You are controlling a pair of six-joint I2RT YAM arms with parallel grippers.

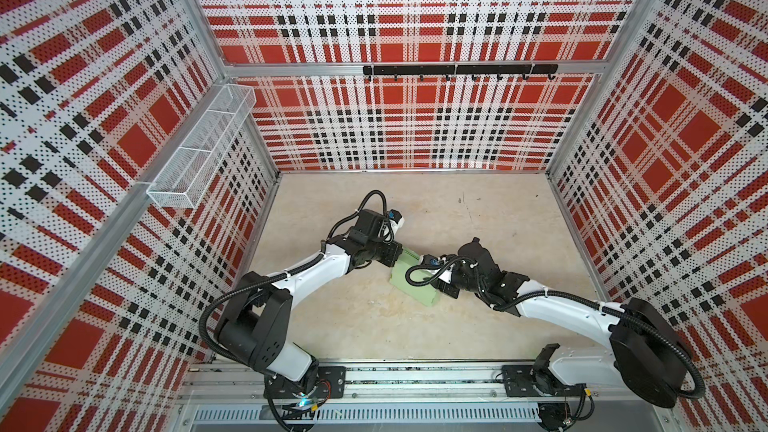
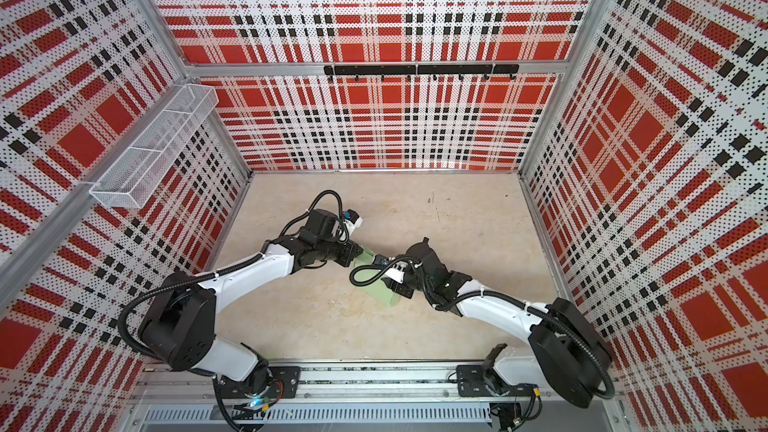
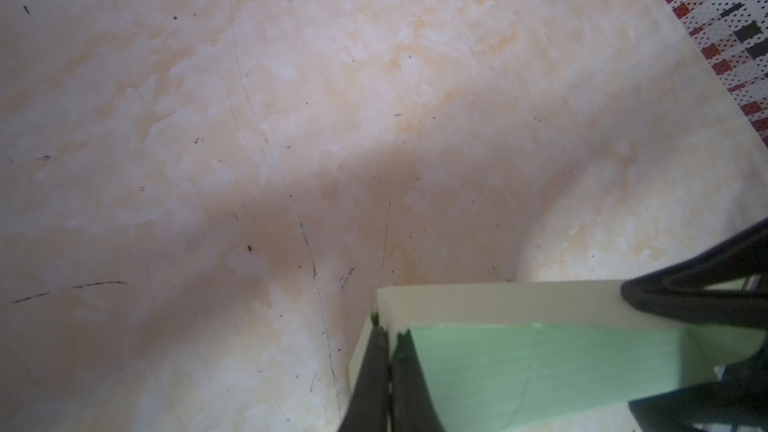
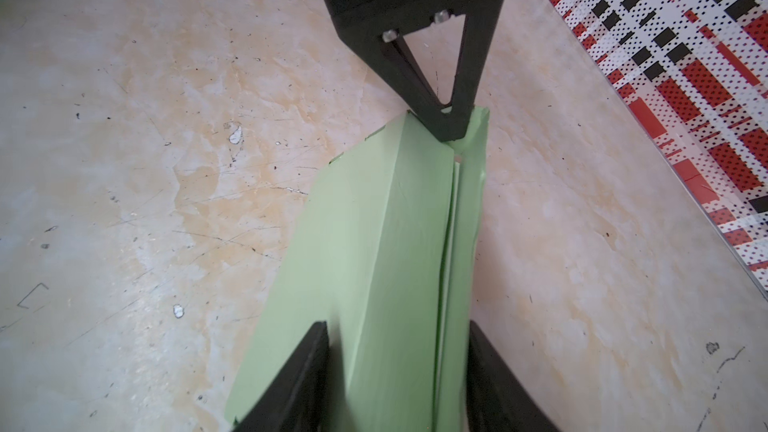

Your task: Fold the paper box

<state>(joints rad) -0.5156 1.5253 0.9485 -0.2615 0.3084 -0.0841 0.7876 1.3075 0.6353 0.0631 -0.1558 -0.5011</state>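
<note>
The paper box (image 1: 419, 290) (image 2: 384, 293) is pale mint-green card, partly folded, and is held up above mid-table between both arms. In the left wrist view my left gripper (image 3: 387, 329) is shut, pinching the corner of an upright box wall (image 3: 498, 305). From the right wrist view the same left gripper (image 4: 451, 130) bites the box's far end. My right gripper (image 4: 397, 328) straddles the near end of the box (image 4: 374, 243), one finger pressed on each side of the folded walls. In both top views the wrists hide part of the box.
The beige marbled table top (image 1: 478, 209) is bare around the box. A white wire basket (image 1: 199, 151) hangs on the left wall and a black hook rail (image 1: 457, 70) on the back wall. Plaid walls enclose three sides; the arms' base rail (image 1: 415, 380) runs along the front.
</note>
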